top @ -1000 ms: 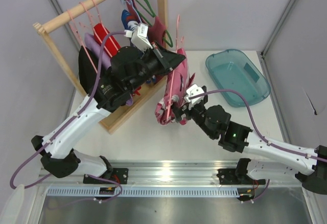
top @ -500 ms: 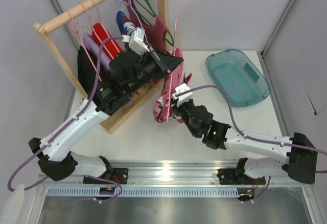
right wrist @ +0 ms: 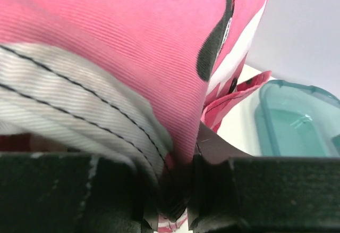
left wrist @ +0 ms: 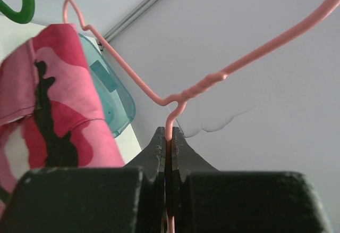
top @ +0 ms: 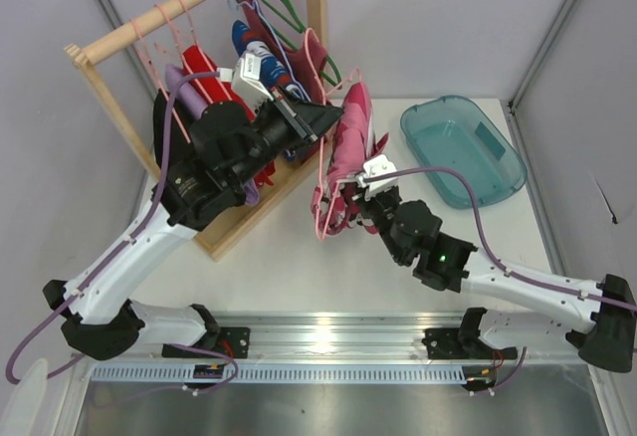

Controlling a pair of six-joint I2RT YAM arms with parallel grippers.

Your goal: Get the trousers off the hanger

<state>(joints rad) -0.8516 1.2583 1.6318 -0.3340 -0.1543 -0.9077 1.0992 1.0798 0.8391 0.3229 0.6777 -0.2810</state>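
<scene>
- The left gripper is clenched on the wire neck of the thin pale-pink triangular hanger. The wire is thin, so a sideways tug could make it swivel or slide between the jaws.
- The soft bright pink trousers with red, white and black patches hang on that hanger in mid-air, between the wooden clothes rack and the teal plastic tray.
- The right gripper is pinching a fold of the trousers low down. The bite looks shallow, so the cloth may slip out once pulled.
- The cloth lies against the hanger's notched shoulder and could snag there, which would drag the hanger along rather than free the garment.
- The left arm is close to the rack's other garments, so a big swing might knock them.
</scene>
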